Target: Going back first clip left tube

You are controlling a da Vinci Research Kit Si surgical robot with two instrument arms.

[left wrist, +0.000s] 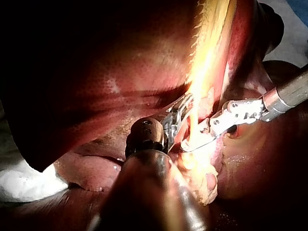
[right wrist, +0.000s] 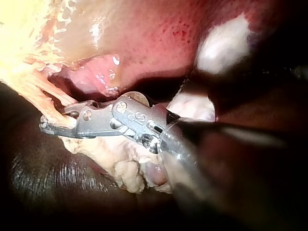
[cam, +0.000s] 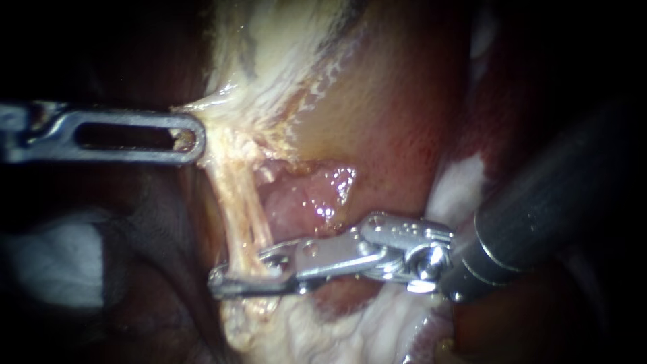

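Liver (left wrist: 120,72) behind, the tube (cam: 239,209) looks thin, soft, slick and easily torn, best held mid-length; right instrument (cam: 239,271) jaws closed around it, left instrument (cam: 192,138) jaws pinching tissue (cam: 226,118).

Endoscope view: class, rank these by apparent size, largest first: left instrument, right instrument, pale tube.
1. Right instrument, though its shaft seems nearest the camera, which inflates it.
2. Left instrument, jaws shut on pale tissue.
3. Pale tube, thinnest by far.
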